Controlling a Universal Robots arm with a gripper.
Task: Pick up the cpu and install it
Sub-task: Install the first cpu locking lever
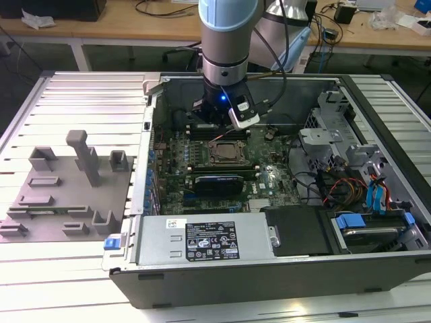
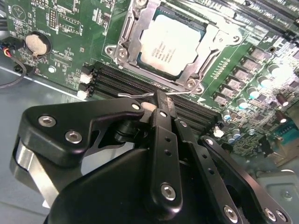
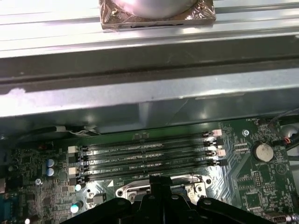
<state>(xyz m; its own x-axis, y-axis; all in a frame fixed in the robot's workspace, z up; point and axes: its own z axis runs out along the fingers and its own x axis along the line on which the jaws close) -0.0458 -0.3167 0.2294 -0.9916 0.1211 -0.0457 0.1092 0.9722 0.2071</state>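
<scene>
Electronics lab or assembly workshop, open computer case (image 1: 283,269) lying on a slatted aluminium table (image 1: 81,101), grey fixture plate (image 1: 64,195) sitting beside the case, cable-strewn wooden benches (image 1: 135,27) standing behind it.

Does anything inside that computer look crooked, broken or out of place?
Nothing stands out. The cpu lies flat and square in its socket frame on the green board, with the tool beside it.
</scene>
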